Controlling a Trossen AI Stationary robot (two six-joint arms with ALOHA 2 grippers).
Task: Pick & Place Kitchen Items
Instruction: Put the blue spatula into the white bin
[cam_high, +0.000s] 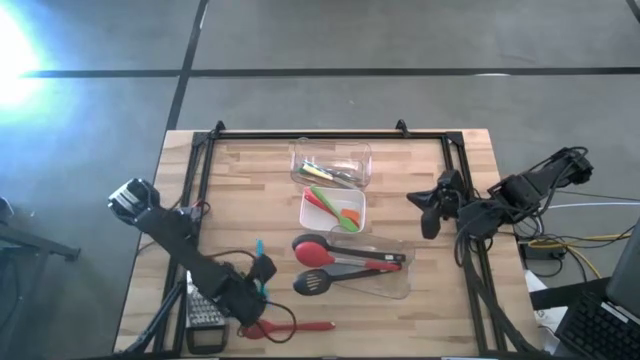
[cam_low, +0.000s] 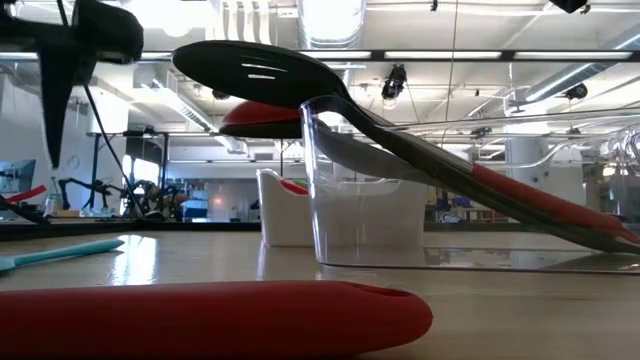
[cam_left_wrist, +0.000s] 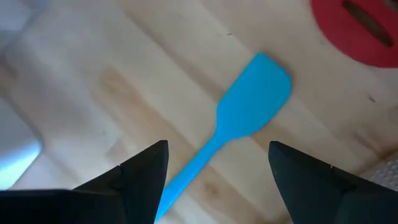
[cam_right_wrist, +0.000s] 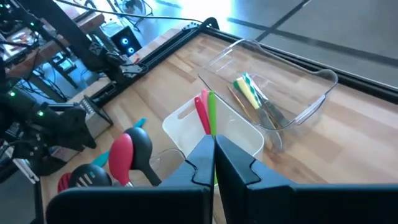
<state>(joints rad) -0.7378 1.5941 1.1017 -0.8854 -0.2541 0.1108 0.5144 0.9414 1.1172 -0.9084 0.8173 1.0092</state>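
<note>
Left gripper (cam_left_wrist: 217, 180) spread wide over the teal spatula (cam_left_wrist: 239, 121), nothing held.

Its fingers (cam_left_wrist: 146, 171) stand apart on either side of the spatula's handle, which lies flat on the wooden table (cam_high: 440, 300); a red slotted spatula (cam_high: 285, 327) lies just beside, and the steel grater (cam_high: 203, 315) sits near the arm. Black and red spoons (cam_high: 330, 252) rest across the nearest clear tub (cam_high: 395, 285). The right gripper (cam_right_wrist: 213, 158), fingers pressed together and empty, waits at the table's right edge. No readable writing.
</note>
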